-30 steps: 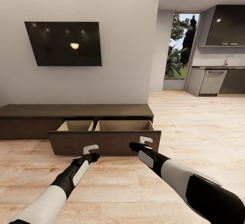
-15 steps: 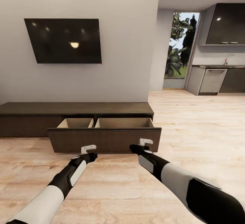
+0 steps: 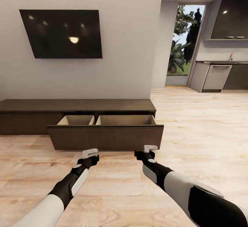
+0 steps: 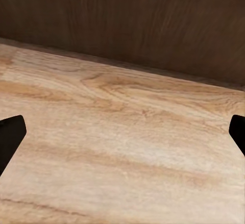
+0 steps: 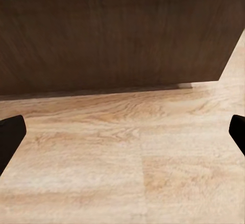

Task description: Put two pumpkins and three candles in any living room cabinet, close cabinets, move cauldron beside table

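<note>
Facing the cabinet [image 3: 79, 108], its wide drawer [image 3: 105, 136] pulled out and blocking the way, the left hand [image 3: 90, 153] and right hand [image 3: 150, 148] hover just before the drawer front, fingers apart, above the wood floor [image 3: 199, 130]; a television [image 3: 63, 34] hangs above.

A long, low, dark-brown wooden cabinet [image 3: 75, 105] stands against the pale wall, resting on the light wood floor. Its top is flat and bare. On its left part the flat, handleless front sits closed. Across the middle and right part, one wide drawer [image 3: 105, 137] is pulled out toward the viewer, its dark front panel level and standing clear of the cabinet body. Behind that front, two pale wood compartments show side by side (a narrower one on the left, a wider one on the right), divided by a thin wall. What shows of both compartments looks empty.
</note>
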### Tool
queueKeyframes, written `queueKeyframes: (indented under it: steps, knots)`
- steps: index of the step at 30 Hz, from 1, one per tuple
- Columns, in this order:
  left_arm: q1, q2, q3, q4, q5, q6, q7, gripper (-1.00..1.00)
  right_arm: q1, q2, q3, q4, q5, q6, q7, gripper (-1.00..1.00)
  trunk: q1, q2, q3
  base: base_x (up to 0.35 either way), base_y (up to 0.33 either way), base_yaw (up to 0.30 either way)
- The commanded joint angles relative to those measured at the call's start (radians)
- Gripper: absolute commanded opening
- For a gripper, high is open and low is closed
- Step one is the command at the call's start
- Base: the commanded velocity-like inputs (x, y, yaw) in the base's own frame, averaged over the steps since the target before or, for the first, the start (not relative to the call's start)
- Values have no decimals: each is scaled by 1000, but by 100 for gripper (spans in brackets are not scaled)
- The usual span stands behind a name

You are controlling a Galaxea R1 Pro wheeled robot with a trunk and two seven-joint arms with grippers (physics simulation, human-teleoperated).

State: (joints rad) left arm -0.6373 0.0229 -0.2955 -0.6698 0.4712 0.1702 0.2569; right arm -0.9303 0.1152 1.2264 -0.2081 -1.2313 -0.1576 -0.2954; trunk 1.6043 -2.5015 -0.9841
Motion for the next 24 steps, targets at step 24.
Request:
queueKeyframes:
  steps: [24]
  knots:
    - [13, 3, -11, -2, 10, -51, 9, 100, -1, 0, 9, -2, -7, -15, -1, 100, 6, -4, -51, 23, 11, 0]
